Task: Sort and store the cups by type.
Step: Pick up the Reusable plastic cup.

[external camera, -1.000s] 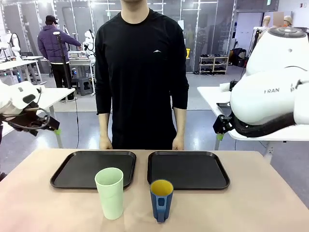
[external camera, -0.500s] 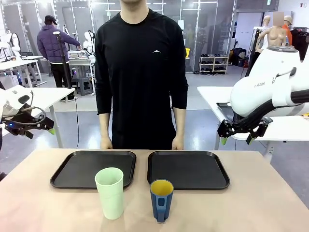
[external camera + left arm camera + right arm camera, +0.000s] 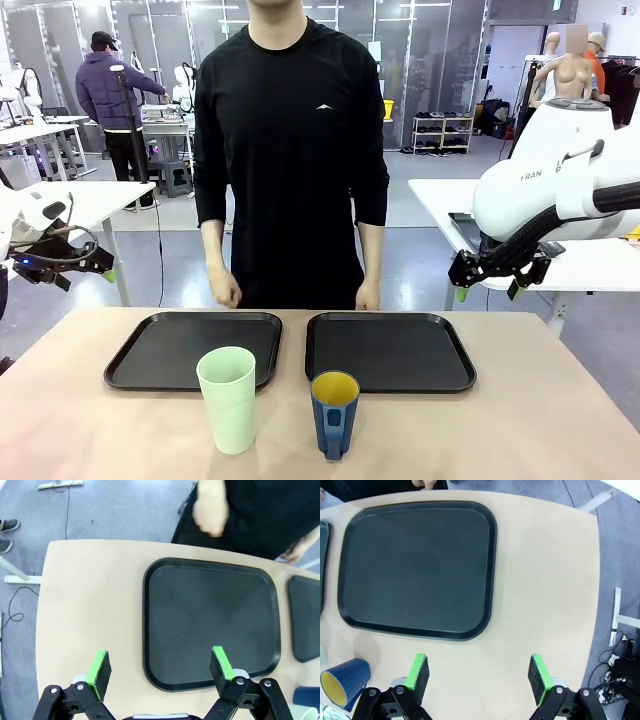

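In front of the left tray (image 3: pixel 195 348), by its near edge, stands the mint tumbler (image 3: pixel 228 398), with the blue mug (image 3: pixel 334 413) to its right. The left gripper (image 3: pixel 85 275) and right gripper (image 3: pixel 487 291) hang open and empty, well above the table.

From the left wrist, the open gripper (image 3: pixel 160 670) looks down on the tray (image 3: pixel 210 620). A person's hand (image 3: pixel 210 512) hovers past its far edge, so a fast reach risks contact.

From the right wrist, the released gripper (image 3: pixel 477 675) sits far off the mug (image 3: pixel 342 682). The tall tumbler may tip if nudged.
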Controlling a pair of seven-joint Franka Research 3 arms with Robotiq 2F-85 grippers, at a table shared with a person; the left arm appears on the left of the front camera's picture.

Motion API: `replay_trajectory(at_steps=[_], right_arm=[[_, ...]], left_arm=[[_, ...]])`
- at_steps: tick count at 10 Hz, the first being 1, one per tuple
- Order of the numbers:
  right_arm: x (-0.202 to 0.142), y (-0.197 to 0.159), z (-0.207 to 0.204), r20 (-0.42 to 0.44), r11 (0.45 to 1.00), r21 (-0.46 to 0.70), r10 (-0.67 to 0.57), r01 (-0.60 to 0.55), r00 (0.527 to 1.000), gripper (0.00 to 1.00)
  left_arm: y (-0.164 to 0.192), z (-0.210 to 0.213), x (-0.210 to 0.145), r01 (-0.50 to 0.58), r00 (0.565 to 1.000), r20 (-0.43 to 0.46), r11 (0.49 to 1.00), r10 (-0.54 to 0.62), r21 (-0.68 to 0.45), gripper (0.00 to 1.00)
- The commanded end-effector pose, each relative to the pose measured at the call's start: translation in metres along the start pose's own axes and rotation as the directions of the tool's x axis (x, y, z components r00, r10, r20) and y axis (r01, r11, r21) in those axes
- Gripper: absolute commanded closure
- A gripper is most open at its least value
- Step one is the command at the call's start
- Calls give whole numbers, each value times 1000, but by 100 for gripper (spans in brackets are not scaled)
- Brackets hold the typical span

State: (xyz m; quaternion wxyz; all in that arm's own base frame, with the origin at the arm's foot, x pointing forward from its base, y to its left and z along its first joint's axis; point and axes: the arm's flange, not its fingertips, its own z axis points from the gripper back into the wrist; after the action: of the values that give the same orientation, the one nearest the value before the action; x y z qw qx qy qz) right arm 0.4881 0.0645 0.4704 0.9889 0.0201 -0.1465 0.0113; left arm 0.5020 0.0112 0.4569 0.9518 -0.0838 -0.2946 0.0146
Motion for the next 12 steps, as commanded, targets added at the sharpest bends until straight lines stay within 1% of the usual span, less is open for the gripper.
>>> replay_trajectory(at_steps=[1, 12], right_arm=[[0, -1, 1, 3, 1000, 0, -7, 7, 1000, 0], [0, -1, 1, 3, 1000, 0, -7, 7, 1000, 0]], left_arm=[[2, 2, 1, -12, 1000, 5, 1000, 12, -5, 0], [2, 2, 1, -12, 1000, 5, 1000, 12, -5, 0]])
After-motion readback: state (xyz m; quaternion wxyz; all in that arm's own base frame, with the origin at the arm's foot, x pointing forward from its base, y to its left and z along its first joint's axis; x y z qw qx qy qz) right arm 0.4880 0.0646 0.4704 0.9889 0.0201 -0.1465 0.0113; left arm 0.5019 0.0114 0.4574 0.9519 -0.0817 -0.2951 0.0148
